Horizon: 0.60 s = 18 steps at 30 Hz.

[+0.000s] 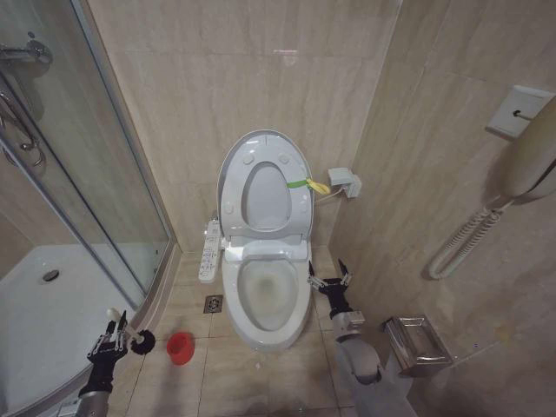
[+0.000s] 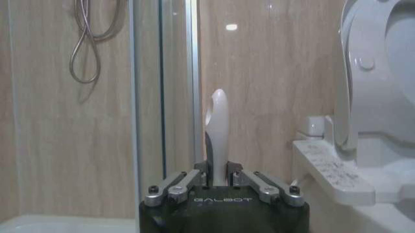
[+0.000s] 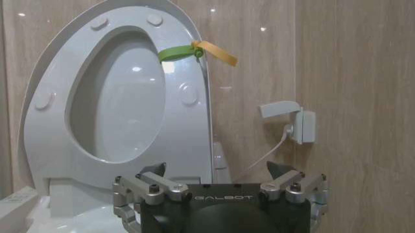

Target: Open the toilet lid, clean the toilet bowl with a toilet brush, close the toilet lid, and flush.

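A tiled bathroom: the toilet lid (image 1: 265,187) stands raised against the wall, its green-yellow strap (image 1: 306,184) at one edge, and the seat ring is up with it, leaving the toilet bowl (image 1: 265,300) open on the floor beside the long white button panel (image 1: 210,250).

The robot's left hand (image 1: 111,341) hangs low beside the glass shower enclosure (image 1: 87,174), its fingers (image 2: 170,186) pinching the thin white handle of the toilet brush (image 2: 217,141). The black bristle head sits just beside the hand, near the round red holder (image 1: 180,347) on the floor, and well apart from the bowl. No scrubbing is under way, by the look of it.

The right hand (image 1: 329,280) waits just beside the bowl's right flank, fingers (image 3: 150,187) spread and holding nothing.

The brush looks light and stiff, an easy thing to swing, though the slim, smooth handle could twist in a narrow pinch once the bristles press on glazed ceramic; a hold up on the handle's grip, as here, seems the surest. The lid appears to be glossy, light plastic on a rear hinge. It offers little to pinch, so the strap or the free rim is the likely place to take it, and it may drop hard if let go early.
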Tool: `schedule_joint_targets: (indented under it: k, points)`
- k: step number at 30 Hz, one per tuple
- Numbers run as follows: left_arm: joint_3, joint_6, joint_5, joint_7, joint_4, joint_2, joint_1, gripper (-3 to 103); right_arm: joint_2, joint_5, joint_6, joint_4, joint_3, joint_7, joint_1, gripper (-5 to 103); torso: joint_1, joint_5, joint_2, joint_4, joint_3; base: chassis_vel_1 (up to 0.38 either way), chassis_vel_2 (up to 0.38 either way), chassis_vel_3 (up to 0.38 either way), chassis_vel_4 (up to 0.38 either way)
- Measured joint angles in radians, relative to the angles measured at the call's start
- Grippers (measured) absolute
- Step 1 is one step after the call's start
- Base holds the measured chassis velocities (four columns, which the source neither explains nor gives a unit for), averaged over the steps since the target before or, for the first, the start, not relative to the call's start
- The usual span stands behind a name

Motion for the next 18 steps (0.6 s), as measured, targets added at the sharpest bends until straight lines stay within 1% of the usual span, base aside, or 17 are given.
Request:
schedule_joint_targets:
  k: [2,5,8,10,14,15,18]
  points:
    - [0.03,-0.012,-0.023,0.016,0.032,-0.007,-0.033,18,0.0,0.0,0.0,0.0,0.0,0.0,0.0,100,0.0,0.0004,0.0,0.0,0.0,0.0,0.0,0.0,0.0]
    - [0.053,-0.015,-0.027,0.021,0.056,-0.017,-0.057,18,0.0,0.0,0.0,0.0,0.0,0.0,0.0,100,0.0,0.0,0.0,0.0,0.0,0.0,0.0,0.0,0.0]
    - [0.091,-0.025,-0.032,0.027,0.108,-0.032,-0.099,18,0.0,0.0,0.0,0.0,0.0,0.0,0.0,100,0.0,0.0001,0.0,0.0,0.0,0.0,0.0,0.0,0.0]
    - [0.097,-0.028,-0.032,0.029,0.121,-0.035,-0.108,18,0.0,0.0,0.0,0.0,0.0,0.0,0.0,100,0.0,0.0001,0.0,-0.0001,0.0,0.0,0.0,0.0,0.0]
    - [0.127,-0.048,-0.035,0.037,0.206,-0.053,-0.164,18,0.0,0.0,0.0,0.0,0.0,0.0,0.0,100,0.0,0.0,0.0,0.0001,0.0,0.0,0.0,0.0,0.0]
    - [0.127,-0.048,-0.035,0.037,0.206,-0.053,-0.164,18,0.0,0.0,0.0,0.0,0.0,0.0,0.0,100,0.0,0.0,0.0,0.0001,0.0,0.0,0.0,0.0,0.0]
    - [0.146,-0.061,-0.052,0.049,0.27,-0.057,-0.21,18,0.0,0.0,0.0,0.0,0.0,0.0,0.0,100,0.0,0.0001,0.0,0.0001,0.0,0.0,0.0,0.0,0.0]
